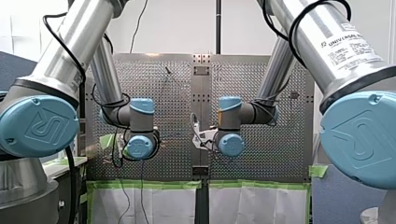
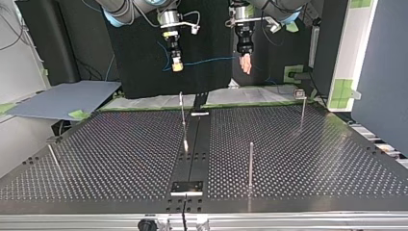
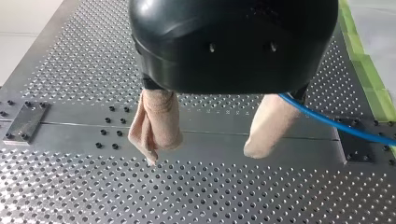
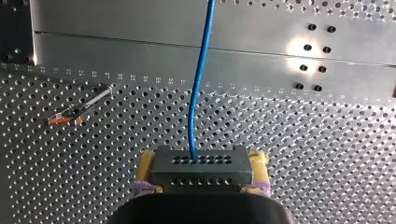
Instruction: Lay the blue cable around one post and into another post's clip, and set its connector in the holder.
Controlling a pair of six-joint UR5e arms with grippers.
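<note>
My right gripper point(image 4: 203, 161) clamps the connector point(image 4: 201, 171) between yellow pads. From it the blue cable point(image 4: 200, 88) runs to my left gripper point(image 3: 203, 150), whose fingers stand apart, gripping nothing. The cable may slip off before reaching the post point(image 2: 250, 162) below.

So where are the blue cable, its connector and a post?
cable point(image 4: 197, 93), right wrist view, mid-length
connector point(image 4: 201, 170), right wrist view, front face
post point(image 2: 250, 166), top view, middle of its shaft
</note>
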